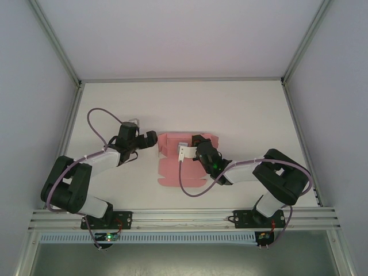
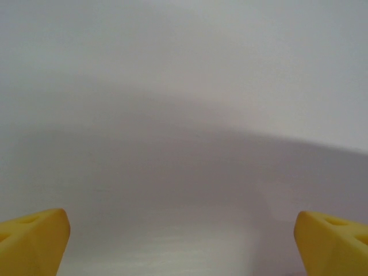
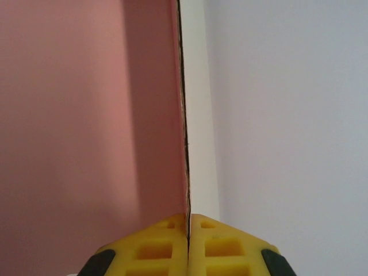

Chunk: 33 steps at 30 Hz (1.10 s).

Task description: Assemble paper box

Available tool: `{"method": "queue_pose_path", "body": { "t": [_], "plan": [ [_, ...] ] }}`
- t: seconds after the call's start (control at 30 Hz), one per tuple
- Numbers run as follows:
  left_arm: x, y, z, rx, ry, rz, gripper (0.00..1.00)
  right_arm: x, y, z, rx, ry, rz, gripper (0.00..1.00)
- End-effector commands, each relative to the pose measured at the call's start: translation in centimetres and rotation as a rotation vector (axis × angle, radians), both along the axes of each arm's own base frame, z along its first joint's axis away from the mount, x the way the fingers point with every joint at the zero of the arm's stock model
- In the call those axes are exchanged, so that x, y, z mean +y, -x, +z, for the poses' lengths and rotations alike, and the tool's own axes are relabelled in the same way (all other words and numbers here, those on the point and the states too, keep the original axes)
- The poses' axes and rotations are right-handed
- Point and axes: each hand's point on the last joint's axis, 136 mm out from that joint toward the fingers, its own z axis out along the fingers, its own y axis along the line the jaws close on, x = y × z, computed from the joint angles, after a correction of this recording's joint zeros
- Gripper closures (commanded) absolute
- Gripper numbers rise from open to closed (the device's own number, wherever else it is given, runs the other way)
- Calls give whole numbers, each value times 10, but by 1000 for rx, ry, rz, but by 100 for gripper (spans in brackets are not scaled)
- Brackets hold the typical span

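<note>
Right claw (image 3: 188, 224) pinched shut on a thin card edge of the paper box (image 1: 172, 169). The card runs straight ahead from the fingertips, pink face to its left, pale strip to its right. The rest of the box lies on the bench (image 1: 253, 115), mid-table, long axis near-to-far, mostly left of this claw. Left claw (image 1: 152, 138) gapes wide, empty, just beside the box's far-left corner. I judge it the nearer arm for that side.

One paper box (image 1: 172, 172), one counter (image 1: 253, 115), two grippers: the left gripper (image 1: 152, 138) and the right gripper (image 1: 184, 153).
</note>
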Motion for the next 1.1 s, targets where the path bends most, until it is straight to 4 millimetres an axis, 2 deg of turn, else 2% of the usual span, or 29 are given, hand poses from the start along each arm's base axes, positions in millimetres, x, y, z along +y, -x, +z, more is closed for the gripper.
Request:
{"method": "queue_pose_path", "body": {
  "t": [0.0, 0.17, 0.37, 0.67, 0.87, 1.07],
  "plan": [
    [-28, -2, 20, -136, 70, -173, 0, 2, 7, -5, 31, -6, 12, 100],
    [-50, 5, 27, -199, 117, -316, 5, 3, 6, -5, 38, -12, 9, 100],
    [-76, 17, 22, -199, 111, -451, 12, 0, 5, -7, 42, -3, -11, 100],
    [-72, 35, 12, -173, 47, -430, 15, -3, 5, -8, 41, 8, -20, 100],
    [-85, 46, 20, -199, 77, -488, 32, -4, 6, -9, 45, 19, -24, 100],
    [-93, 47, 21, -194, 103, -522, 35, -4, 7, -12, 58, 29, -25, 100]
  ]
}}
